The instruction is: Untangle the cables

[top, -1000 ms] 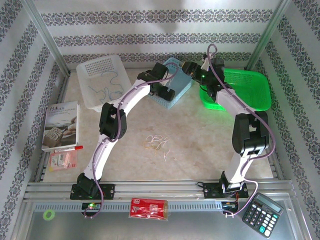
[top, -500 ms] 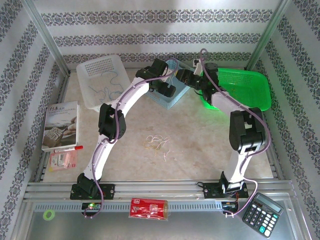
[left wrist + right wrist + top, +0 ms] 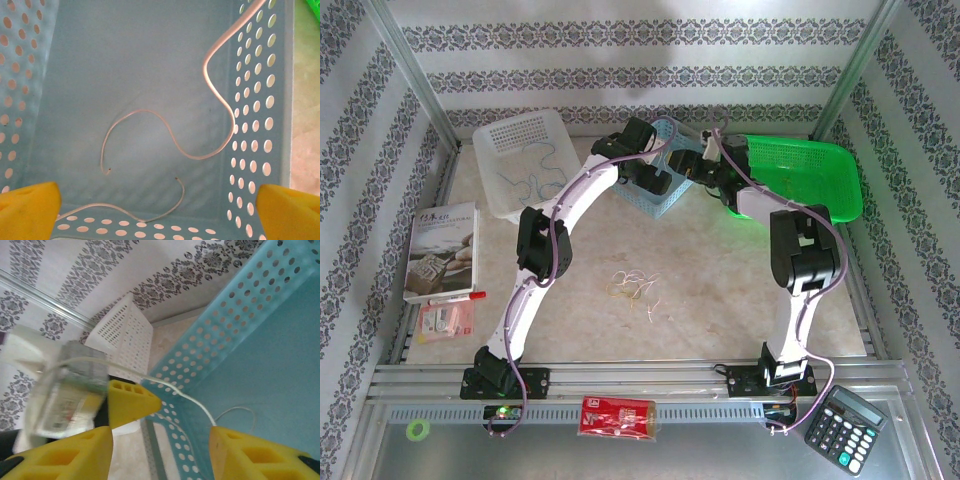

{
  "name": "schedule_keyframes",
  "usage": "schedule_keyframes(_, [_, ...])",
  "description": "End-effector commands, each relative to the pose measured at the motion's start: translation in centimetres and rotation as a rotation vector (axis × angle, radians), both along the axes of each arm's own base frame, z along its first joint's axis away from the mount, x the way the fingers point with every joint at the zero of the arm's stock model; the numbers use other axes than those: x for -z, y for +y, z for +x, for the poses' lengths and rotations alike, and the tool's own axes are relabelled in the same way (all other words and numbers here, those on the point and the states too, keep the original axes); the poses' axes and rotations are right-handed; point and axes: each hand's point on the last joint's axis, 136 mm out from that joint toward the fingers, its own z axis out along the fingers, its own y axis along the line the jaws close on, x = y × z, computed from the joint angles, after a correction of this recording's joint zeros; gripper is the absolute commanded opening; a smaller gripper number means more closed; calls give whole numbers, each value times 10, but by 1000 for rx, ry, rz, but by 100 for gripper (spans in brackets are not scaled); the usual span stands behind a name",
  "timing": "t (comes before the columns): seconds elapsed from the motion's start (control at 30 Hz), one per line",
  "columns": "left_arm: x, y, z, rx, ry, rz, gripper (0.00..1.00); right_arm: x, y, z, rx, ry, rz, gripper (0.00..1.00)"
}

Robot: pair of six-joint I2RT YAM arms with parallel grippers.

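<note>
Cables: thin curly cables (image 3: 636,287), pale and yellow-green, lie in a small loose tangle on the beige marbled surface (image 3: 720,285), between the two arms.
Other strands: pale pinkish wires (image 3: 165,130) curl inside the light blue perforated plastic basket (image 3: 260,100); dark blue wires (image 3: 525,178) lie in the white perforated plastic basket (image 3: 495,135), far left.
Left claw (image 3: 157,202): spread wide over the blue basket.
Right claw (image 3: 160,435): fingers apart, with a pale wire (image 3: 190,399) crossing the gap.
Hard to make out: the tangle's strands are too fine to separate from above.
</note>
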Motion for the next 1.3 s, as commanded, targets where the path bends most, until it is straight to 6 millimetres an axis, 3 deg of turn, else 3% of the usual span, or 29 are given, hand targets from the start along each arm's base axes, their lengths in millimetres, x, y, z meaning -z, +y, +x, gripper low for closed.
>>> schedule_keyframes(0.0, [-39, -8, -9, 41, -41, -34, 100, -13, 2, 9, -46, -97, -20, 56])
schedule_keyframes(0.3, [-45, -15, -10, 56, -42, -75, 100, -15, 10, 30, -49, -128, -21, 56])
schedule_keyframes(0.37, [-46, -16, -10, 57, -41, -83, 100, -15, 14, 36, -50, -135, -20, 52])
schedule_keyframes(0.4, [-46, -17, -10, 59, -41, -88, 100, -16, 15, 39, -47, -139, -19, 47])
schedule_keyframes(0.53, [-49, -17, -9, 55, -46, -97, 100, -15, 13, 51, -17, -144, -15, 4])
schedule_keyframes(0.57, [-50, -17, -8, 52, -47, -99, 100, -16, 11, 53, -6, -143, -10, 0])
schedule_keyframes(0.97, [-59, 8, 8, -48, -61, -116, 100, -17, -55, 67, 251, -143, 57, 0])
schedule_keyframes(1.07, [-58, 14, 10, -72, -56, -114, 100, -21, -59, 65, 273, -159, 78, 0])
schedule_keyframes(1.27, [-69, 7, 10, -62, -62, -172, 100, -21, -44, 69, 213, -143, 106, 0])
